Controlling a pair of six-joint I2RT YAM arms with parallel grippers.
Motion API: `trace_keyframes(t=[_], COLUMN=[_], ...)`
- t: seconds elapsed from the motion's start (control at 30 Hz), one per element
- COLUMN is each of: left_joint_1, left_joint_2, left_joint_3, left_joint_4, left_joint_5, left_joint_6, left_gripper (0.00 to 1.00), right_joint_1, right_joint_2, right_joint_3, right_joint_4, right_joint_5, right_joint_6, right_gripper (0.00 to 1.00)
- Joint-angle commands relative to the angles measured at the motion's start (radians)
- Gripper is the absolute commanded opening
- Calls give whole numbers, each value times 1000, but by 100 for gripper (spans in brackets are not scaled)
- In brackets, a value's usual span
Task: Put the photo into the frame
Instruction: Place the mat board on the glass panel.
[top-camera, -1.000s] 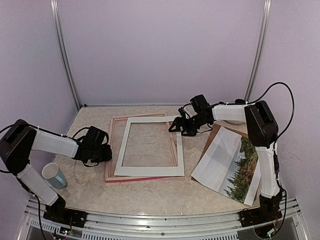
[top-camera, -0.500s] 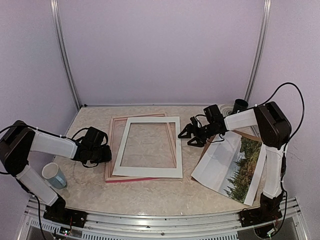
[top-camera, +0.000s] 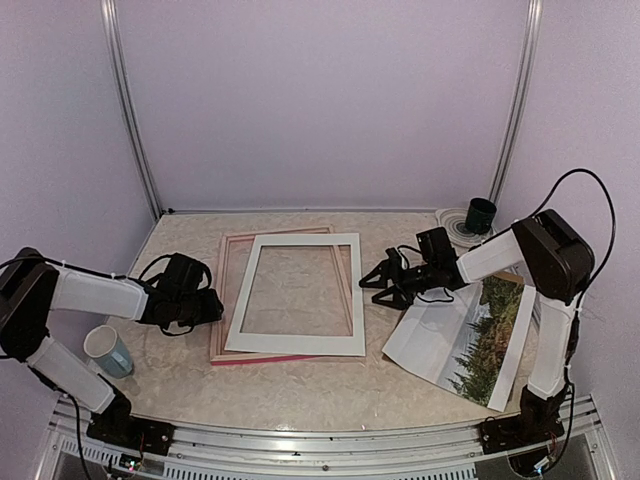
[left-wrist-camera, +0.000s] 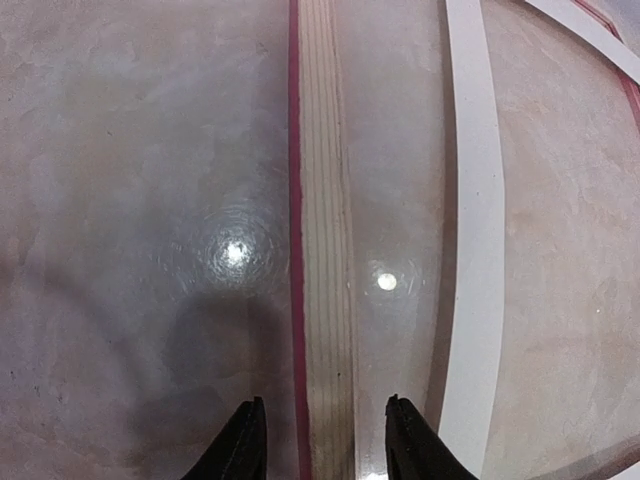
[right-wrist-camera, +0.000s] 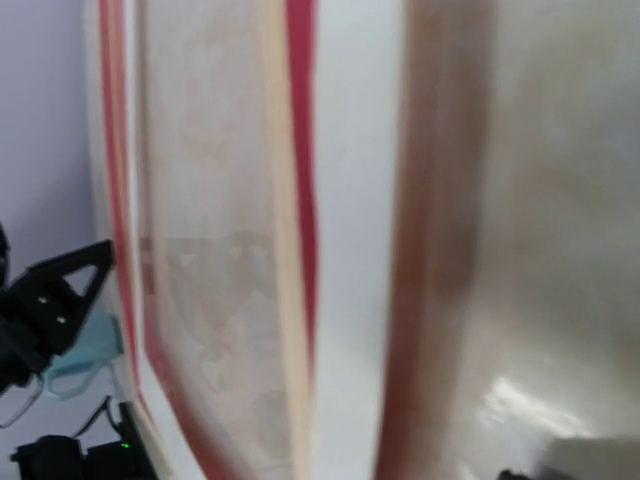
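Frame lot on desk (top-camera: 300, 390): both hands low, photo outside the frame.

Far left, near edge: pale cup (top-camera: 107, 352), upright, close beside the left arm. Left hand (left-wrist-camera: 322, 440): fingers parted, astride the left rail of the frame (top-camera: 229, 270) with a gap on either side, gripping nothing. Frame: flat, pale back up, pink-red edge showing along left and near sides. White mat (top-camera: 300, 342) lies on it, skewed, its right border overhanging the frame's right rail. Bare strip of desk right of the mat; right hand (top-camera: 375, 285) hangs there, fingers spread, empty, just beside the mat's right edge. Photo (top-camera: 470, 340): flat at right, tilted, only a small gap from the frame, its near corner close to the desk's near edge. Far right corner: dark cup (top-camera: 480, 214).
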Motion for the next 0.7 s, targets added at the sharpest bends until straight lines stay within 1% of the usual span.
trace_keyframes(t=[0.0, 0.07, 0.17, 0.33, 0.5, 0.67], left_joint_1=[-1, 0, 4, 27, 72, 120], left_joint_2=[-35, -45, -64, -90, -81, -36], left_joint_3=[-16, -19, -25, -21, -3, 27], left_joint_4=[-13, -14, -13, -13, -14, 40], left_joint_5=[6, 4, 2, 0, 1, 25], left_joint_6=[-18, -22, -27, -30, -28, -18], left_gripper=[44, 46, 47, 47, 47, 46], right_joint_1=[20, 23, 25, 28, 31, 31], right_joint_2=[34, 47, 64, 80, 103, 132], right_joint_3=[-12, -12, -6, 13, 37, 37], right_joint_4=[157, 176, 193, 168, 154, 206], right_joint_5=[-41, -44, -46, -23, -15, -38], right_joint_6=[73, 79, 84, 78, 63, 85], right_gripper=[70, 68, 62, 61, 60, 42])
